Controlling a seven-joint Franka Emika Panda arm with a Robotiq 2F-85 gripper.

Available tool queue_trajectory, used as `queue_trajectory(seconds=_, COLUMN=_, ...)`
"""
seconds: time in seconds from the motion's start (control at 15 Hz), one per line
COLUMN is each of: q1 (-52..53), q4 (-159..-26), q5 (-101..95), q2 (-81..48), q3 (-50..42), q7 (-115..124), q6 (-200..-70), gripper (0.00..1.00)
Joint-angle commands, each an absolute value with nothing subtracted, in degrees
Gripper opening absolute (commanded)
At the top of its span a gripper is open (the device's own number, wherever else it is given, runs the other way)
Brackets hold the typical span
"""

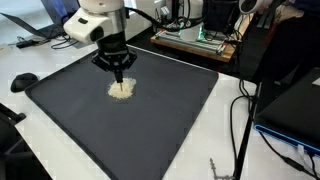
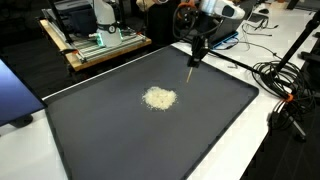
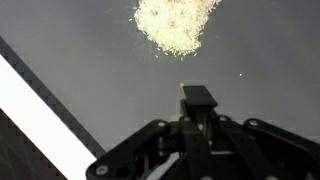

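Observation:
A small pile of pale grains lies on a large dark grey mat. My gripper hangs well above the mat, a short way from the pile on the side nearer the arm's base. Its jaws are shut on a thin stick-like tool that points down, with a small orange tip showing in the wrist view. The tool's end is well above the mat and apart from the grains.
The mat lies on a white table. A wooden board with electronics stands behind it. Cables trail beside the mat. A black mouse sits off one corner.

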State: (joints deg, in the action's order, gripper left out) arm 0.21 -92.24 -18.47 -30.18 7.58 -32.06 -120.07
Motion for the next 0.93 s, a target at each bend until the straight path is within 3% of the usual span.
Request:
queue_trajectory(seconds=0.0, q1=-2.7, q4=-89.7, q5=-11.7, q2=-30.7, q3=7.2, q7=-35.2, q6=-117.4, gripper=0.03)
queue_trajectory(seconds=0.87, q1=-9.6, q4=-98.2, q5=-2.3, q2=-24.2, q3=4.6, q7=-36.3, q6=-120.7, gripper=0.03)
